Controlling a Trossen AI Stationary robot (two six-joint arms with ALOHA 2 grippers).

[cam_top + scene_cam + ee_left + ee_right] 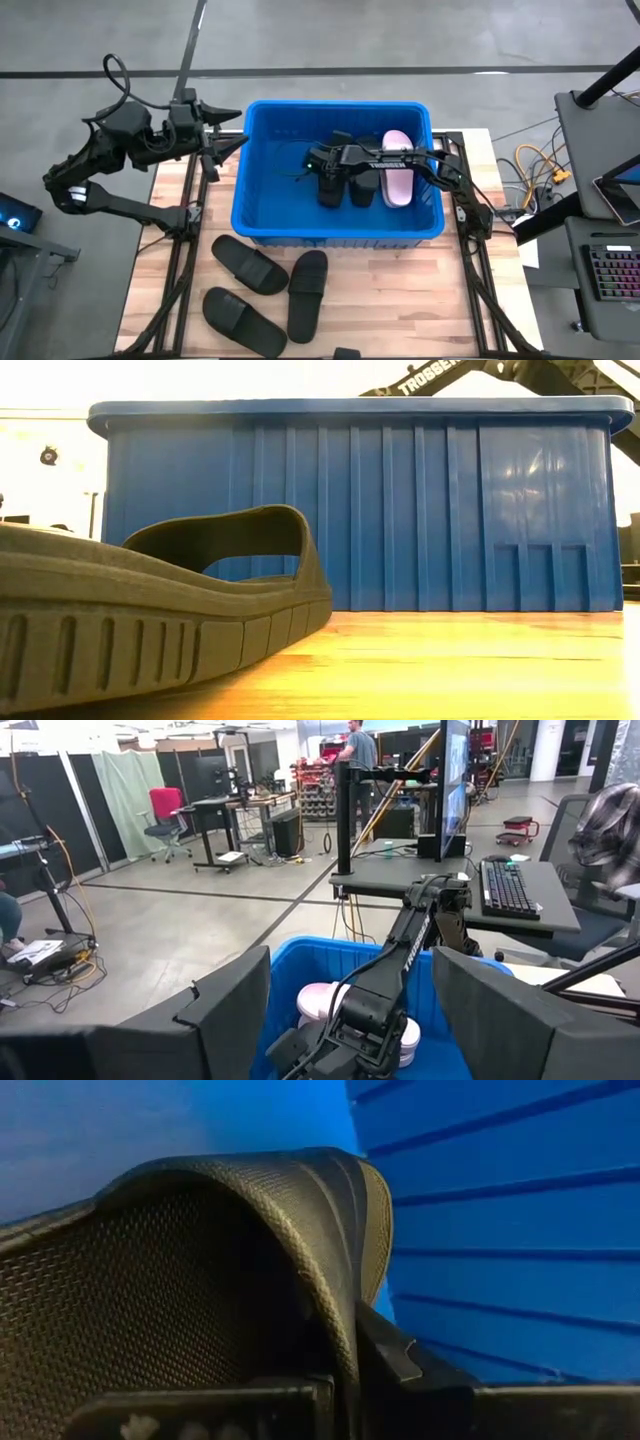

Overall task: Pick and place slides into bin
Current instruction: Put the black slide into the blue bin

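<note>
Textured black rubber slide [200,1280] in ribbed bin [500,1210].

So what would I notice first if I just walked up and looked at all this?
Probably the big blue bin in the middle of the wooden table, with a pink slide lying inside beside some black ones. The right gripper reaches down into the bin, shut on a black slide. Three more black slides lie on the table in front of the bin, and the left gripper waits open by the bin's left rim.
</note>
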